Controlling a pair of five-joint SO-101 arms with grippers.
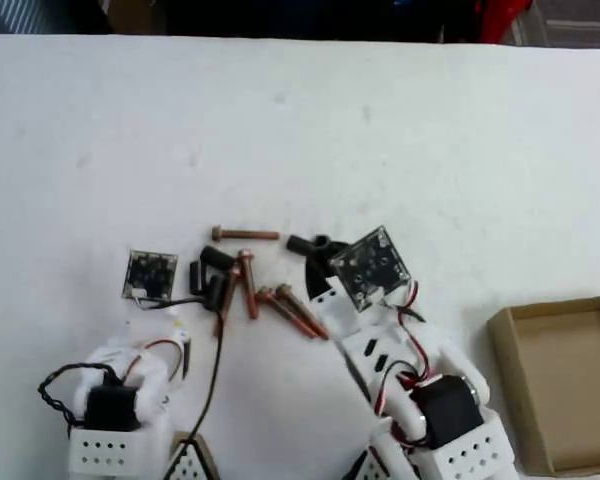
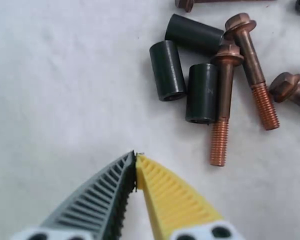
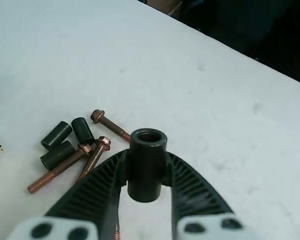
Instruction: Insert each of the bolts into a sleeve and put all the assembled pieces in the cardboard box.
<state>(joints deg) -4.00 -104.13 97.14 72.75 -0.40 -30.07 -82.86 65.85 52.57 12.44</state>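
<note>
My right gripper [image 3: 146, 155] is shut on a black sleeve [image 3: 147, 172], held upright with its threaded bore showing. In the high view that gripper [image 1: 316, 252] hangs just right of the pile, with the sleeve [image 1: 300, 243] at its tip. My left gripper [image 2: 135, 156], one grey and one yellow finger, is shut on nothing, a short way from three loose black sleeves [image 2: 167, 70] lying flat. Copper bolts [image 2: 221, 100] lie beside and among them. One bolt [image 1: 245, 235] lies alone at the far side of the pile. The cardboard box [image 1: 507, 345] sits at the near right.
Two more bolts [image 1: 298, 310] lie side by side near the right arm. A black cable [image 1: 216, 360] runs from the left arm's side across the near table. The table's far edge [image 1: 300, 38] borders a dark background.
</note>
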